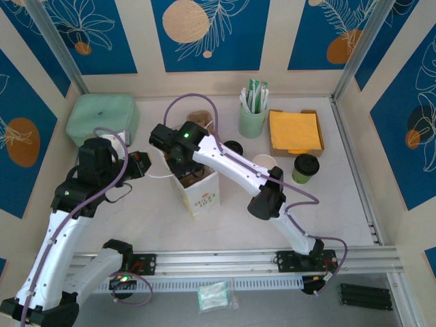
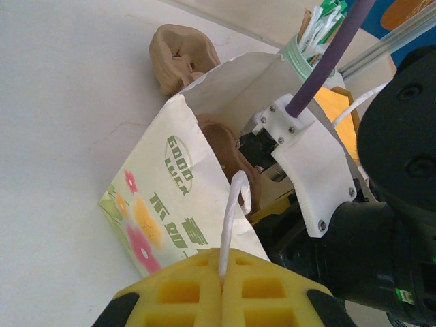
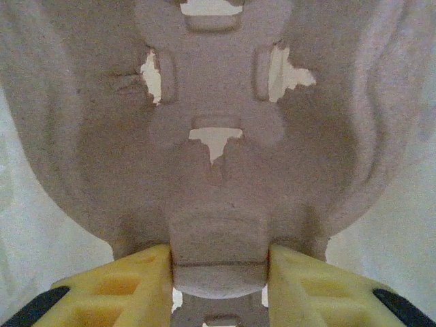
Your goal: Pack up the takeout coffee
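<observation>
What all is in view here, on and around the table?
Paper bag: one, white with flowers, table centre.
Pulp cup carrier: two, brown; one inside the bag, one behind it.
Takeout coffee: one, olive-green with black lid, right side.
Lidless cup: one, white, left of the coffee.
Dark round item: one, black, beside the bag; unclear.
Sachet cup: one, mint-green, at the back.
Napkins: one stack, orange, back right.
Box: one, mint-green, back left.
Packet: one, white-green, at the near edge.
Left hand: yellow fingers, shut on the bag's handle.
Right hand: yellow fingers, gripping the carrier in the bag.
</observation>
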{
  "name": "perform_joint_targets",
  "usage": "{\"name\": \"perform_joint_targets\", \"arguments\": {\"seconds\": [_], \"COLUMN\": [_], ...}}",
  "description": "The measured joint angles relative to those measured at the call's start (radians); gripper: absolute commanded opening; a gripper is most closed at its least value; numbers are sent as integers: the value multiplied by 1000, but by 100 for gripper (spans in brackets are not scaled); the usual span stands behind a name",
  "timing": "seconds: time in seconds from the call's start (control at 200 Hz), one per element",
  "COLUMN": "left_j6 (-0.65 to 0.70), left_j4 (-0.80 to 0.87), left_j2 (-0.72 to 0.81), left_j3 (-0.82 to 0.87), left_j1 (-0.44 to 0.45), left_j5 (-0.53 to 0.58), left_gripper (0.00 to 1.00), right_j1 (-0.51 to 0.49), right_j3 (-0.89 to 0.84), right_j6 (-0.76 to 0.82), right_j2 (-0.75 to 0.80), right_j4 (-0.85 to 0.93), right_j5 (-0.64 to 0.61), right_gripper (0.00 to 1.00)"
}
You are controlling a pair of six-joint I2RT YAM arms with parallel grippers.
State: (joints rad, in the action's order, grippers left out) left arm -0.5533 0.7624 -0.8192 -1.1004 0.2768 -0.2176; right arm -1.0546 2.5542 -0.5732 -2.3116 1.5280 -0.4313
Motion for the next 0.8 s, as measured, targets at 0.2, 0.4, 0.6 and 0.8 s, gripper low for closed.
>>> {"name": "perform_joint_targets", "arguments": {"seconds": [0.2, 0.4, 0.6, 0.8], "left_j6": [0, 0, 0, 0], "left_j4": [0, 1, 1, 1], "left_j2": [2, 15, 16, 15], "left_j3": [0, 3, 3, 3], "left_j1": [0, 0, 0, 0], "left_j5": [0, 0, 0, 0], "left_gripper": [0, 0, 0, 0], "right_j1": [2, 11, 26, 41], "right_j3": [-48, -95, -135, -187], "right_j6": [-9, -15, -21, -26], "right_j2": [0, 0, 0, 0], "right_j4": [-20, -43, -69, -105], "right_j5": [1, 8, 29, 55], "right_gripper": [37, 37, 37, 37]}}
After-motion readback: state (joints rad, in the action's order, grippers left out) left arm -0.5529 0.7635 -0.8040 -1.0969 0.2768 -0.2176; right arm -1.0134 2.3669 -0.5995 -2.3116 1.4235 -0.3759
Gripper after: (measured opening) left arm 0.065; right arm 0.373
